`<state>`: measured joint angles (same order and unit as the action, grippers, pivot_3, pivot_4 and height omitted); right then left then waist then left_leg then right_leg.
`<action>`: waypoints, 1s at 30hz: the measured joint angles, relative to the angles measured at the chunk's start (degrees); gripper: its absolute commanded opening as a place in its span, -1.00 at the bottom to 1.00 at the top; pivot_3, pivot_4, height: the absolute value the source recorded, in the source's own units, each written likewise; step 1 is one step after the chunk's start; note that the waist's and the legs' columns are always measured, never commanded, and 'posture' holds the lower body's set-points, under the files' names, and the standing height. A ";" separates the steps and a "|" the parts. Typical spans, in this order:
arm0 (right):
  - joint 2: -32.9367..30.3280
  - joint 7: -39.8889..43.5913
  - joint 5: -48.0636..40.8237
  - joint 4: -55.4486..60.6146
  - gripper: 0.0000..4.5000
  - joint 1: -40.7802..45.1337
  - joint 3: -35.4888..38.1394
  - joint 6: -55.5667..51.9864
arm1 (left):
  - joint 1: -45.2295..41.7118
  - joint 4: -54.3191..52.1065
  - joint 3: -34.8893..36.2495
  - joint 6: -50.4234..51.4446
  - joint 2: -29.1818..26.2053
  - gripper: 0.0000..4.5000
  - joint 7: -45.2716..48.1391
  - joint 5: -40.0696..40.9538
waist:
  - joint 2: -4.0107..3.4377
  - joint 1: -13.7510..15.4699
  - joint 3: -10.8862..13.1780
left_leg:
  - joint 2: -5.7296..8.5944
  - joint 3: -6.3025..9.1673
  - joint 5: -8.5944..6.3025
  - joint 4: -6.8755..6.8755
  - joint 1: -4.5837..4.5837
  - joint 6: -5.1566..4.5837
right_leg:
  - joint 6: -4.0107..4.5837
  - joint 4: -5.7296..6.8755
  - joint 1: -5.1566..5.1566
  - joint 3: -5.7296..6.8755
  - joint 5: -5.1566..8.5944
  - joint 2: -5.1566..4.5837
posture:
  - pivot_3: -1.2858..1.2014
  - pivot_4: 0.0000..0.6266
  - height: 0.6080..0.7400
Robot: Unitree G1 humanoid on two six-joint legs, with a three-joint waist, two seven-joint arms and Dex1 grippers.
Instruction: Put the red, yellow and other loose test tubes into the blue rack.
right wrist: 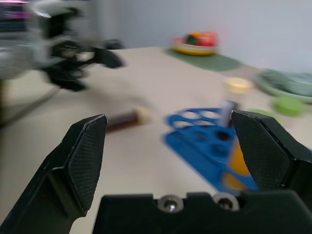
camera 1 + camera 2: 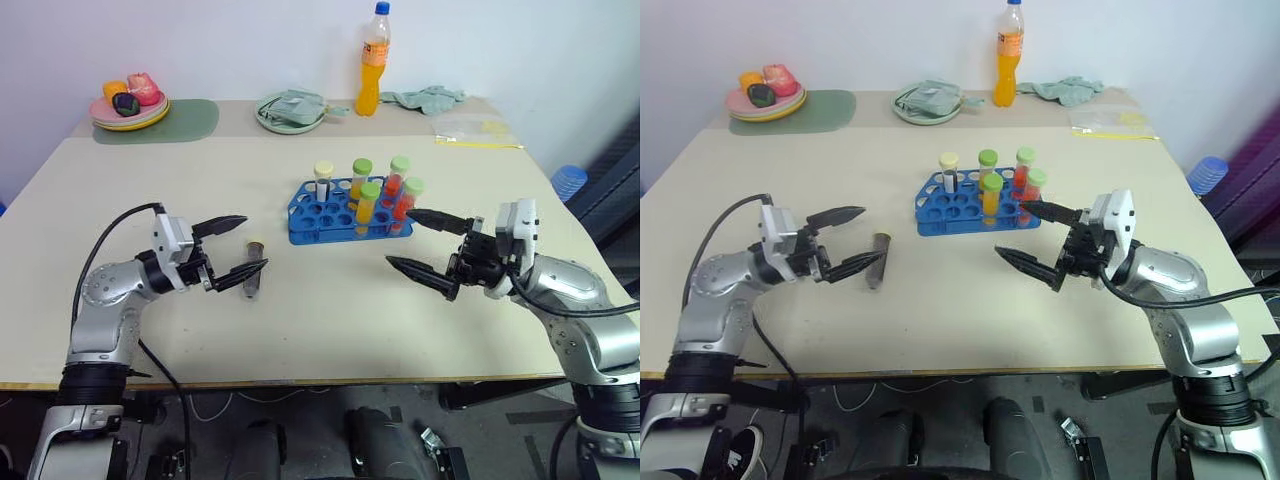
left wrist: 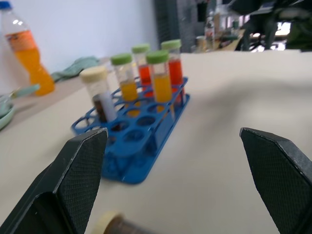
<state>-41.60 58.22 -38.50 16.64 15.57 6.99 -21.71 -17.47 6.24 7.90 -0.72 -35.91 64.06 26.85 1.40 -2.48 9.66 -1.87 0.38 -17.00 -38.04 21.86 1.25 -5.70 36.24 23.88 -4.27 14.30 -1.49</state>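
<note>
Standing in the blue rack (image 2: pixel 345 214) are five capped tubes; one dark tube (image 2: pixel 254 266) lies loose on the tabletop (image 2: pixel 300 320). Left pincer (image 2: pixel 232 250) and right pincer (image 2: pixel 432 248) both gape wide, empty.

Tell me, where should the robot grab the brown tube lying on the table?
Probably around its middle, from above. The brown tube lies flat on the table, so its round sides are free. The open left end effector is right beside it.

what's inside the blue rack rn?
The blue rack holds five upright tubes: one cream-capped dark tube, two green-capped yellow tubes and two green-capped red tubes. Other holes look empty; tube bottoms are hidden.
</note>
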 measured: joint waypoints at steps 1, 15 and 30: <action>-1.00 1.43 -0.93 -0.07 0.99 0.79 0.37 -0.85 | 0.66 -1.71 0.24 2.37 -1.63 1.00 -0.70 0.12 | 0.00 0.04 0.01 | 0.00 0.00 0.00 0.00 -0.01 0.00 | 0.00 -0.02 -0.03 0.00 0.00 -0.02 | 0.03 -0.52 1.00; 9.50 -0.29 3.39 -4.70 0.99 6.69 -4.65 2.99 | -16.42 -18.12 -0.20 67.24 -7.88 1.00 -27.49 2.17 | 0.03 0.68 0.11 | 0.08 0.07 -0.02 0.04 -0.35 -0.02 | -0.12 -0.09 -0.45 0.04 0.06 -0.06 | 0.03 -0.52 1.00; 17.03 -3.29 7.22 -6.53 0.99 7.64 -7.99 6.57 | -48.52 13.45 -24.92 92.75 -15.27 1.00 -34.52 23.37 | 0.05 0.33 0.21 | 0.16 0.16 -0.01 0.08 -0.37 0.01 | -0.10 -0.04 -0.41 0.09 0.08 -0.06 | 0.03 -0.52 1.00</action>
<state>-24.56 54.93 -31.27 10.11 23.20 -0.99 -15.15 -65.99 19.68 -17.01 92.04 -51.18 29.54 50.22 1.44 -2.14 9.87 -1.71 0.54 -17.01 -37.96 21.49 1.26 -5.80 36.20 23.47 -4.19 14.38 -1.55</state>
